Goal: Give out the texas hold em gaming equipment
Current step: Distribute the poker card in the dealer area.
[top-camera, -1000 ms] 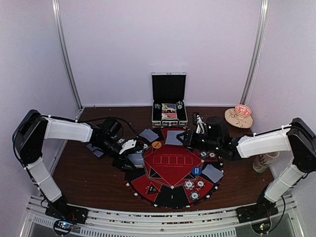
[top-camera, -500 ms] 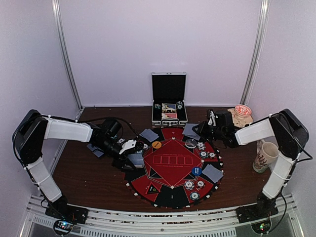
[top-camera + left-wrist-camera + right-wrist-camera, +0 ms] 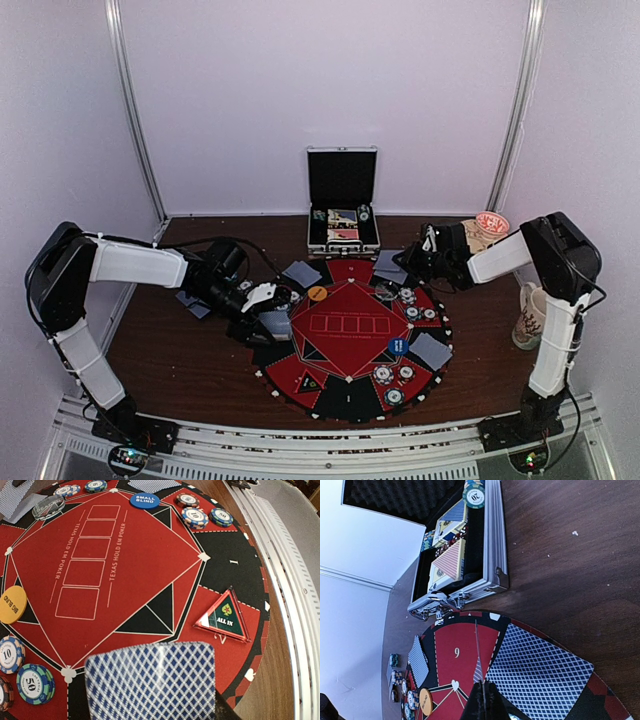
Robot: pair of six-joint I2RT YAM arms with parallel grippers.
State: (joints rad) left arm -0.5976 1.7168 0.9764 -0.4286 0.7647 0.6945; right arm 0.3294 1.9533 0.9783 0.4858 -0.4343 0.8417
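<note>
Blue-backed cards (image 3: 430,350), chips (image 3: 383,375) across poker mat (image 3: 345,345)

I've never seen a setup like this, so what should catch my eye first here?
First comes the round red-and-black poker mat in the middle of the table, dotted with chips. Behind it, at the far edge, stands an open metal case. The left hand holds a blue-backed card over the mat's left edge.

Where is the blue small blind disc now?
Top view: the small blind disc lies on the right side of the mat, just left of a face-down card.
</note>
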